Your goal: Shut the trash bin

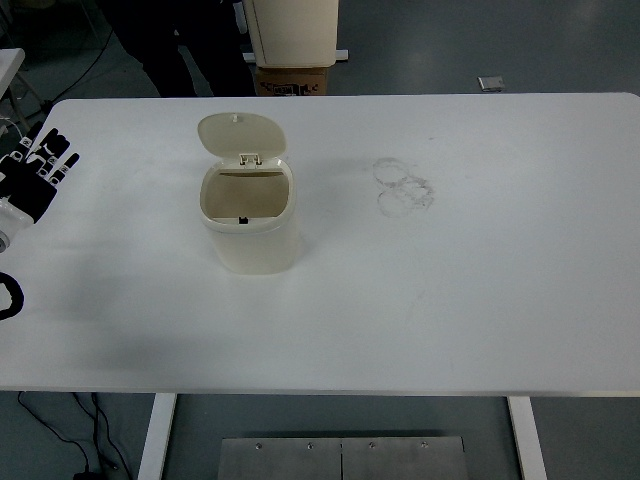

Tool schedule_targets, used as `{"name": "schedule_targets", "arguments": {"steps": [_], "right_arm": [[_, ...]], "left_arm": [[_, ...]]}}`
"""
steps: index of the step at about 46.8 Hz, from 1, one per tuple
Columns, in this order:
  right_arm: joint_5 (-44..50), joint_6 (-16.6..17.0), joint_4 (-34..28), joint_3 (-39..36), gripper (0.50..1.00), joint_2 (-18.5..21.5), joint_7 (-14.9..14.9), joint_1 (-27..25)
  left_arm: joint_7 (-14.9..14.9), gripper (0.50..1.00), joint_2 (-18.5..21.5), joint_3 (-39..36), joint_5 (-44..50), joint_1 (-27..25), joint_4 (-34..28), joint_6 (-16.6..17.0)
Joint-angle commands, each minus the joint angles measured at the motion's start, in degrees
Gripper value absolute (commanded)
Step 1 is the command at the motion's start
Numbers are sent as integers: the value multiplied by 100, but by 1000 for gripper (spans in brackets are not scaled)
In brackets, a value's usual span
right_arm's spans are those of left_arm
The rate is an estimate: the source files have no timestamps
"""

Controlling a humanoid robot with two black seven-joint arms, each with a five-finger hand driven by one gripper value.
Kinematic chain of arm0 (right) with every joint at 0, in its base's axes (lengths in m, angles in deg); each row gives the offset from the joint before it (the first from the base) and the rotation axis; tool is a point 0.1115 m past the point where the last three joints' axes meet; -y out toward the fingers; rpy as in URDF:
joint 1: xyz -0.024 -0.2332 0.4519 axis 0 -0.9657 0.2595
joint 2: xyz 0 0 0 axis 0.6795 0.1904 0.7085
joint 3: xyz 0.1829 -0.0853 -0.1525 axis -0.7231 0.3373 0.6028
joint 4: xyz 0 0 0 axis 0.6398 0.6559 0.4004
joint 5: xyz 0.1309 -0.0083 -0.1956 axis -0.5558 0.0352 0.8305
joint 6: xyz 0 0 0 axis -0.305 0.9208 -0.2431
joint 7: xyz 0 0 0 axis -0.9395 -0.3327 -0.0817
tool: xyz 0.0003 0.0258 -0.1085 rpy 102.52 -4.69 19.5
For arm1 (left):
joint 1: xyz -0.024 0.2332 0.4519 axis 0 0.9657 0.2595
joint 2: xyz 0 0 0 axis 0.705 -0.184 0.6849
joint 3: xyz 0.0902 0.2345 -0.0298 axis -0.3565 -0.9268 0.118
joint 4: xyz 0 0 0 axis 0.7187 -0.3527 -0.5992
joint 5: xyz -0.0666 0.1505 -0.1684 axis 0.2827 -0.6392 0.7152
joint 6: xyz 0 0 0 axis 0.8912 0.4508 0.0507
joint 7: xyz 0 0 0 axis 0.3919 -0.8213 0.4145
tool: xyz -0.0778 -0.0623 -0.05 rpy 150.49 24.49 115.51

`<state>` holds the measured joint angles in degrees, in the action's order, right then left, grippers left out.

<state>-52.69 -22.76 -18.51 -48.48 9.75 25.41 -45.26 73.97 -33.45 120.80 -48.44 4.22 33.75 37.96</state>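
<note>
Setting: grey floor is showing around a white table, which is filling most of the head view, its near edge running along the bottom.
Bin: a cream trash bin is standing upright on the table, left of centre and toward the far half, well apart from every edge.
Lid: the bin's lid is standing open, hinged at the far rim and tipping back, its pale underside facing the camera; the mouth of the bin is lying exposed, with a small dark spot showing at the near inner wall.
Left hand: the left hand is coming in at the left edge, over the table's far left corner, well apart from the bin; its fingers are spreading straight and pointing up the frame, gripping nothing.
Arm: white and black parts of the left arm are showing lower down the left edge.
Marks: faint grey ring marks are smudging the tabletop right of the bin.
Background: a cream cabinet is sitting over a brown box beyond the far edge, with dark legs of a person standing to its left.
Below: black cables are trailing on the floor by the table's white legs.
</note>
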Motion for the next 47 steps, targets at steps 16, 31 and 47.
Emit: {"name": "schedule_targets", "arguments": {"steps": [16,31,47], "right_arm": [[0,0,0,7,991,0,0,0],[0,0,0,-1,991,0,0,0],[0,0,0,7,991,0,0,0]], "left_arm": [[-26,1000,-18,0,2,-27,-18,6],[-52,1000,52,-8,-7,-89,-18,32],[-61,1000,87,-44,-7,-36,-18,23]]}}
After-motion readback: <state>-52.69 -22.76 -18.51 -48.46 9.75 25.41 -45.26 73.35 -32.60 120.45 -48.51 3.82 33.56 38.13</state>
